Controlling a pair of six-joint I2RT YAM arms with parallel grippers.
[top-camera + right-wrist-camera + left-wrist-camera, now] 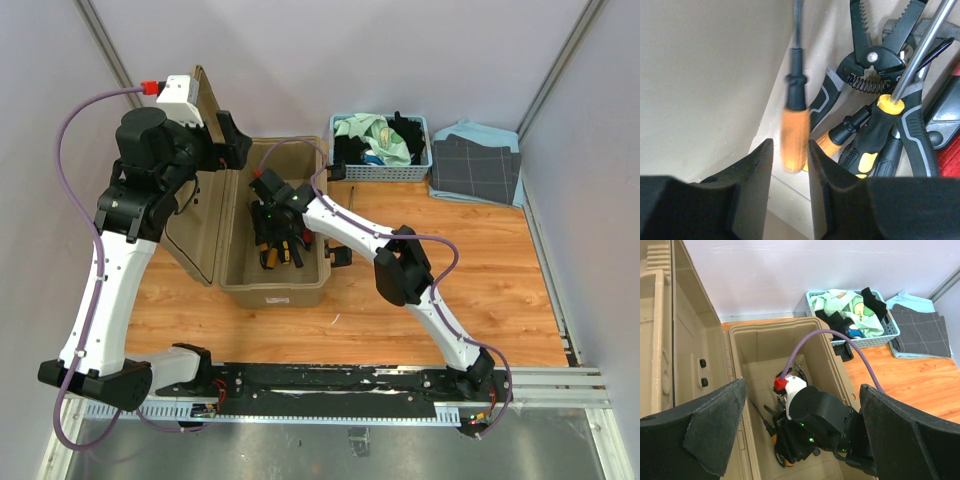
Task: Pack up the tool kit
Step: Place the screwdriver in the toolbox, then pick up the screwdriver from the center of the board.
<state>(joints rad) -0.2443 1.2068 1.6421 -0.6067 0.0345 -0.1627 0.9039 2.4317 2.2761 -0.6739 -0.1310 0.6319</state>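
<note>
From above, the toolbox (272, 292) is standing open, the right gripper (275, 233) hanging among its tools (271, 256) and the left gripper (228, 140) hovering beside the lid (205, 205). The left wrist view is showing that gripper's fingers (715, 435) spread wide, holding nothing. The right wrist view is showing an orange-handled screwdriver (794, 135) inside the box. It is likely stiff and light and best pinched across its smooth handle, and it is lying blurred between narrowly parted jaws; whether they are gripping it, I cannot tell.
</note>
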